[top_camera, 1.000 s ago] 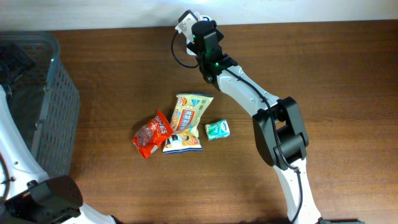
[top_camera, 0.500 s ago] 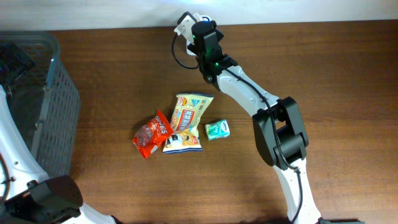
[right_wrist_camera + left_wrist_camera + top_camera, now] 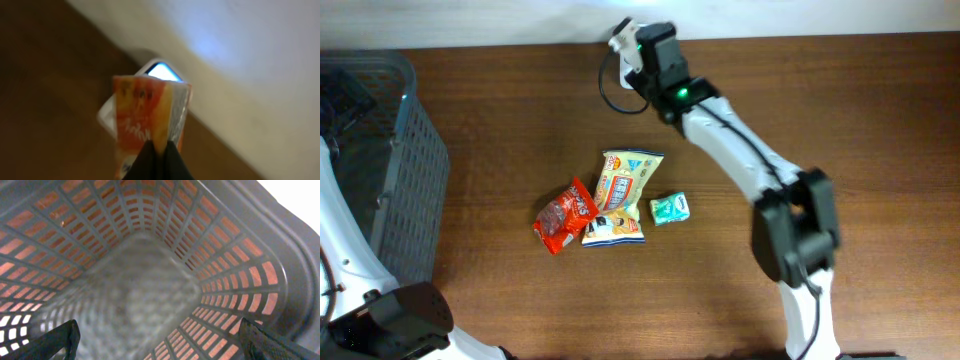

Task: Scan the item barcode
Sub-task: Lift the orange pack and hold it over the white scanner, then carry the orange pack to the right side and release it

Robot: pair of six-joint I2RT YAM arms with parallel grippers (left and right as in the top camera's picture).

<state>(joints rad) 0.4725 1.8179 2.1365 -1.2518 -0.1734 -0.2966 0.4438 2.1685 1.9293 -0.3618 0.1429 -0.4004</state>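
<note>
Since the earlier frame the right arm (image 3: 740, 160) had swung, its dark elbow out toward the right and its wrist up at the far edge of the counter (image 3: 860, 130); the loose goods had not shifted.

The grey mesh basket (image 3: 415, 190) sat at the counter's left end. The left wrist view looked straight down into it: slotted walls (image 3: 240, 255) and a blurred mesh floor. The left hand (image 3: 160, 342) hung inside, jaws spread wide and gripping nothing, only the two dark fingertips (image 3: 55, 340) showing at the bottom corners.

Mid-counter lay a yellow chip bag (image 3: 623, 195). A red packet (image 3: 564, 215) touched its left side and a small green packet (image 3: 670, 208) lay just beside its right.

The right hand (image 3: 159, 152) was clenched on an orange packet (image 3: 150, 120), pinching its lower edge. The packet was upright, orange fading to yellow, with reddish lettering and a silvery right edge. It was blurred, so no barcode could be made out. It was held just in front of the white scanner (image 3: 161, 71) at the counter's far edge, whose window glowed blue.
</note>
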